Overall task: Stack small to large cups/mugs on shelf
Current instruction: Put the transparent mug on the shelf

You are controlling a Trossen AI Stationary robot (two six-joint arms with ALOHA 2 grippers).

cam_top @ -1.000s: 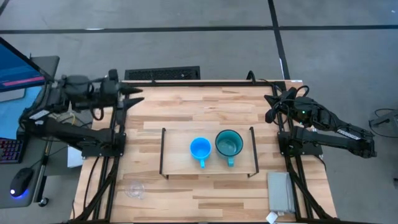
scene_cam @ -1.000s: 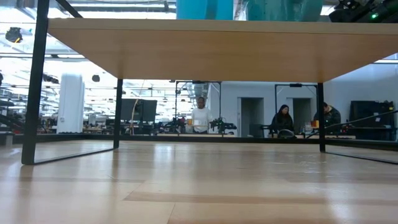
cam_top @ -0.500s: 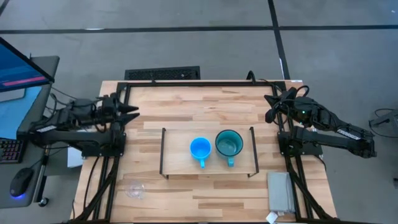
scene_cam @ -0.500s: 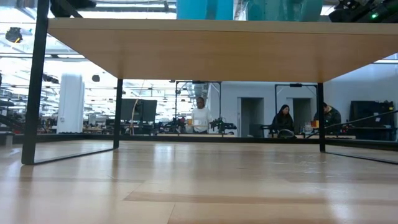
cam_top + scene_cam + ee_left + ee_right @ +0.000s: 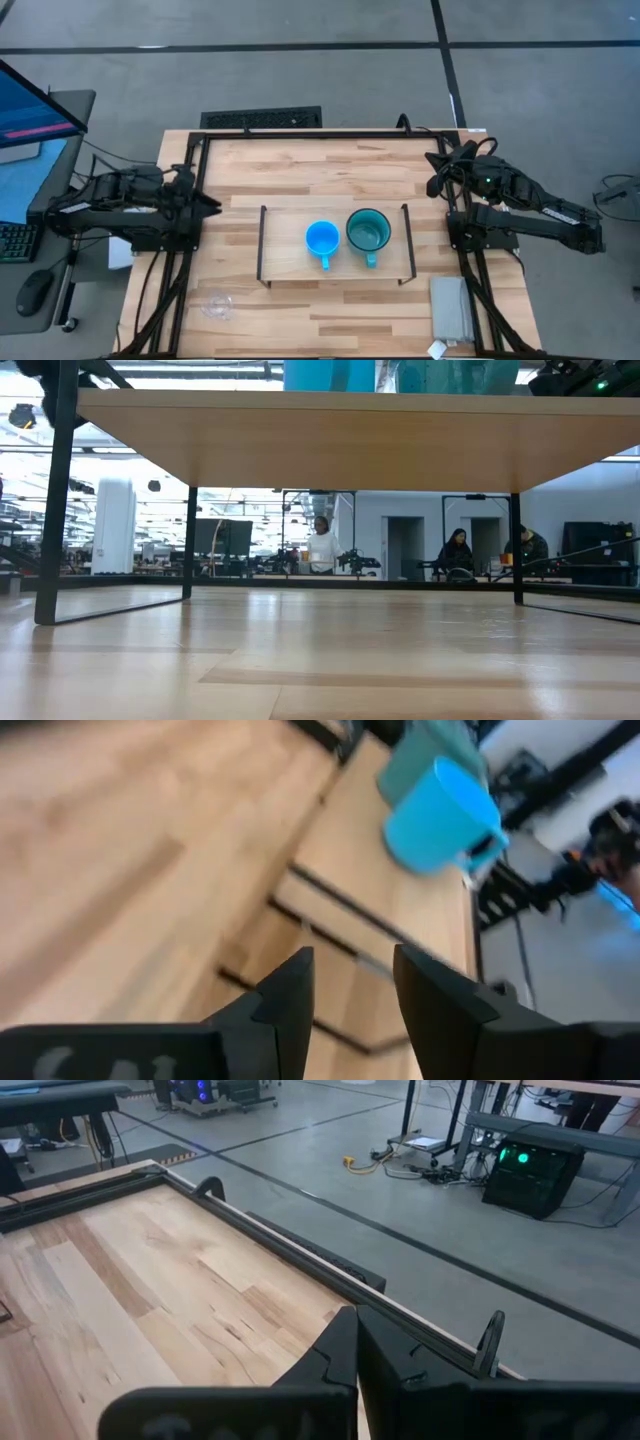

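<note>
Blue mug [image 5: 321,240] and teal mug [image 5: 368,231] sit side by side on shelf [image 5: 285,262]; glass cup [image 5: 216,304] on surface well left-front of shelf; left claw [image 5: 212,203] part open, empty, should drop over glass rim squarely; right claw [image 5: 434,186] pinched shut, parked right of shelf.

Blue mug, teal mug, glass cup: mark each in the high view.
blue mug [image 5: 321,238], high view, inside of the bowl.
teal mug [image 5: 368,230], high view, inside of the bowl.
glass cup [image 5: 216,305], high view, its rim.

Even, bright overhead light with soft shadows; the left wrist view is motion-blurred, the other views sharp.
</note>
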